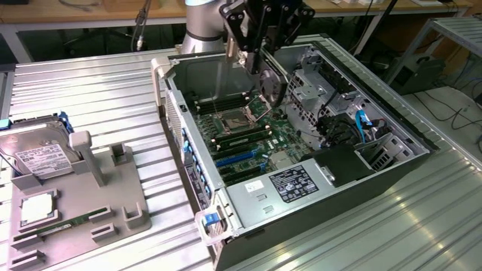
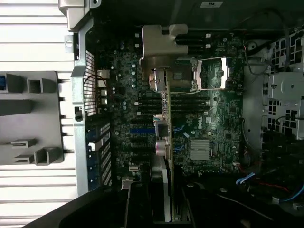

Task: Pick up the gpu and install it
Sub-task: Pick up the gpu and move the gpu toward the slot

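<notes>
Black gripper (image 1: 262,53) (image 2: 168,209), clamped on the gpu (image 1: 272,87) (image 2: 167,123). The card is held on edge over the motherboard (image 1: 249,135) inside the open computer case (image 1: 249,197), mid-surface (image 1: 98,84). A grey holder (image 1: 113,192) with a hard drive (image 1: 38,155) sits at the surface's edge, on the exterior view's left.

The desk (image 1: 90,84) is a silver metal top with long ribs running across it. 2 things lie directly on it. A grey moulded holder (image 1: 90,195) with upright posts and slots sits toward the exterior view's left. An open computer case (image 1: 339,220) lies on its side near it, toward the right, with a strip of bare desk between them.
</notes>
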Motion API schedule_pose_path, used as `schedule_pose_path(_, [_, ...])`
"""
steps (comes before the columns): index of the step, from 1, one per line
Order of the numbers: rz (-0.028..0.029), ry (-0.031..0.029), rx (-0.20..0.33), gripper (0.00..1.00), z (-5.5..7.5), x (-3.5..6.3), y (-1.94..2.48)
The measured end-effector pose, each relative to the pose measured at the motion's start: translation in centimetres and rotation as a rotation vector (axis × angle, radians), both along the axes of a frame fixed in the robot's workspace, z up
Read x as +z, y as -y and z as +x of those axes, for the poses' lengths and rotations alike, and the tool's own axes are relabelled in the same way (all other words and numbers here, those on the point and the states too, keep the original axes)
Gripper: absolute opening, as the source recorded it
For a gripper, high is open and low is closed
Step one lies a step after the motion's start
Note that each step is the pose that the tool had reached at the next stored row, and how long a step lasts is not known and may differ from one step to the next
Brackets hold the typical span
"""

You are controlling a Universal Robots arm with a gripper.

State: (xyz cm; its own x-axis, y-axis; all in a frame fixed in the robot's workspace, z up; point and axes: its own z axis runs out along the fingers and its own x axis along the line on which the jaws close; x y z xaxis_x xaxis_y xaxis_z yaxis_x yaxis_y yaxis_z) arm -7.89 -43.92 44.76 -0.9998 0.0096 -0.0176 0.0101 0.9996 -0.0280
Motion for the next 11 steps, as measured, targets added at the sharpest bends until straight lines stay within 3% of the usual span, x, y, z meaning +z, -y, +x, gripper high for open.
schedule_pose_path(11, [-0.0001, 0.0000, 0.000, 0.29, 4.2, -0.06, 0.00])
